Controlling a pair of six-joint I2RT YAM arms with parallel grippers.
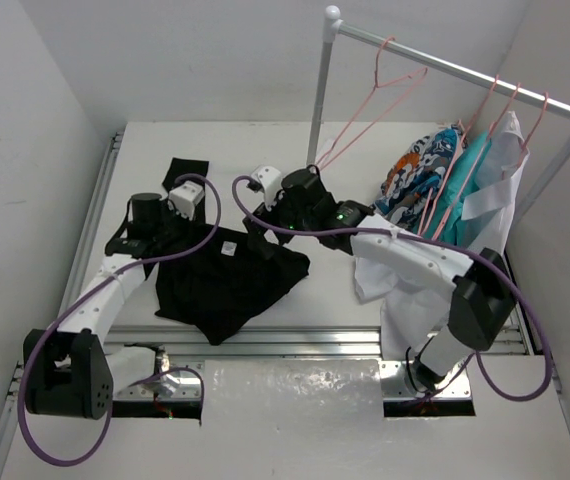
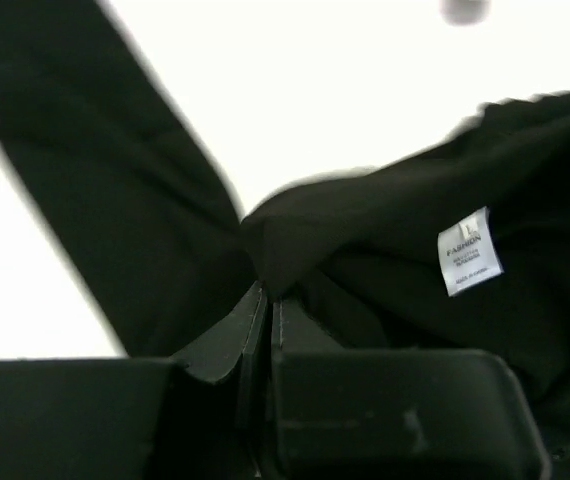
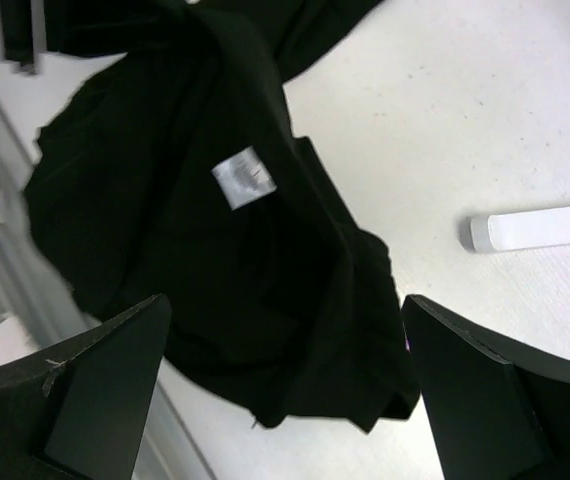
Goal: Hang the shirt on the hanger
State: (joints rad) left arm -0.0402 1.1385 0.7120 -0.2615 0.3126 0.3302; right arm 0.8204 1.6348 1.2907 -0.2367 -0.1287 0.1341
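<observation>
The black shirt lies crumpled on the white table, its white neck label facing up; a sleeve trails toward the back. My left gripper is shut on a fold of the shirt just left of the label. My right gripper is open and hovers above the shirt's right side; in the right wrist view its two fingers straddle the shirt without touching it, and the label shows. The empty pink hanger hangs from the rail at the back.
A white clothes rack stands at the back right, with its post and rail. Patterned, teal and white garments hang there on pink hangers. The rack's post stands on the table. A metal rail runs along the near edge.
</observation>
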